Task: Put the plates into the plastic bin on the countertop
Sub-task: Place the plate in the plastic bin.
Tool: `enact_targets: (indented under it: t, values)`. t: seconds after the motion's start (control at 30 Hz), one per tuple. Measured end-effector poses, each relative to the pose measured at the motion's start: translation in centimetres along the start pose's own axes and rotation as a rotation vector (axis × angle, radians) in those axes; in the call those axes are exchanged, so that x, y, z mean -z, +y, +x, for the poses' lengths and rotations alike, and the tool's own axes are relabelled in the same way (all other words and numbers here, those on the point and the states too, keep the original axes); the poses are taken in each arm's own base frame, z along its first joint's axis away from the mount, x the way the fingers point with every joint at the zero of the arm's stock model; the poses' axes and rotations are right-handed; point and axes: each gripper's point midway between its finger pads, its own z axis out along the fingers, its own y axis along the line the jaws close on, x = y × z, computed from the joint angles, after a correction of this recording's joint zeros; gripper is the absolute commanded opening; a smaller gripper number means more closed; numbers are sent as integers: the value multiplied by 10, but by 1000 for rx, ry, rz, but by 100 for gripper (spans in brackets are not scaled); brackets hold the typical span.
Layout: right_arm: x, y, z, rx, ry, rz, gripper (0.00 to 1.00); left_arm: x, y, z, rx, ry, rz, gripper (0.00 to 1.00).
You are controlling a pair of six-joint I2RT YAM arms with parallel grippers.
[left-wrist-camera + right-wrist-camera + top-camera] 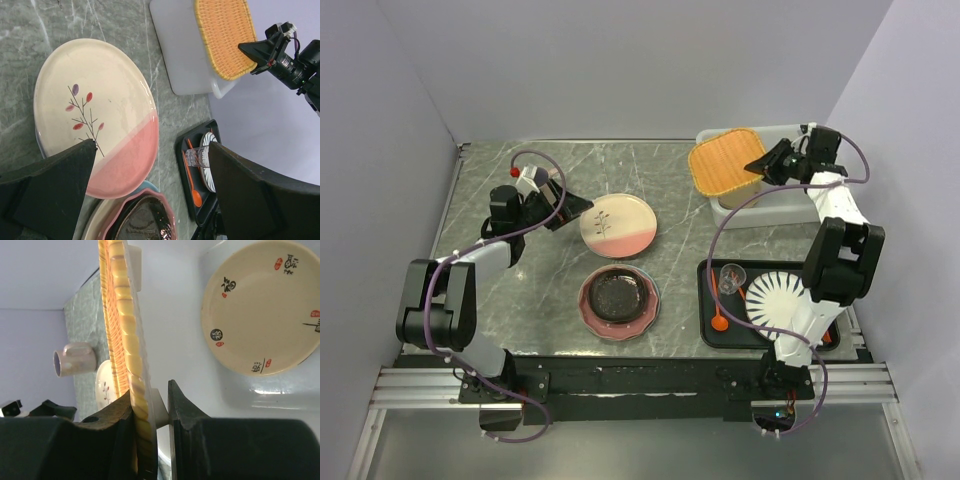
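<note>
Nearest me, the black plate sits nested in the pink plate on the countertop, both waiting their turn. The tray to their right is not my concern. Just beyond them, my left claw stands wide and empty, aimed at the floral plate beside it. I judge it is lined up to take that rim. Farthest off, my right claw pinches the orange plate by its rim, the only hold a flat dish offers. It holds the plate over the left end of the bin, where a cream plate already lies. I cannot tell whether the orange plate touches the bin.
</note>
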Motion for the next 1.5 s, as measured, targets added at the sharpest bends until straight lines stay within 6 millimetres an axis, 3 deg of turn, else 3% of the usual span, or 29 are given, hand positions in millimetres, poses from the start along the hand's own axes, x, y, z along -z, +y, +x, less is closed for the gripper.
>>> enact_targets:
  t: [0.63, 1.5]
  values:
    - [23, -35, -26, -104, -96, 20, 0, -3, 8, 7, 19, 27, -7, 99]
    - [28, -48, -40, -120, -145, 42, 0, -4, 10, 9, 25, 35, -3, 99]
